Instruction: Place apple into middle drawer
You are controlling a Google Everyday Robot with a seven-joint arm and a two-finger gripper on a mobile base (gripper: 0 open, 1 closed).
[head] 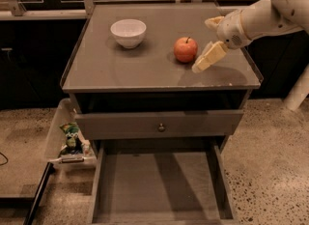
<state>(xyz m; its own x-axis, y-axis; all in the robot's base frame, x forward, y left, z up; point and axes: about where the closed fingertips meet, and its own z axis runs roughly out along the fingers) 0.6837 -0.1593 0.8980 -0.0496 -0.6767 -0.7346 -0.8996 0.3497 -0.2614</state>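
Observation:
The red-orange apple (185, 49) stands on the grey cabinet top (130, 67), right of centre. My gripper (202, 46) hovers just to the right of the apple, low over the top and not touching it. Its cream fingers (208, 57) are spread apart, open and empty. The arm comes in from the upper right. The middle drawer (159, 185) is pulled out below the cabinet front. Its flat grey bottom is bare, with the arm's shadow across it.
A white bowl (128, 32) sits at the back left of the top. A closed drawer front with a small knob (161, 127) is above the open tray. A white bin (60, 139) holding a green packet (72, 136) stands on the floor at left.

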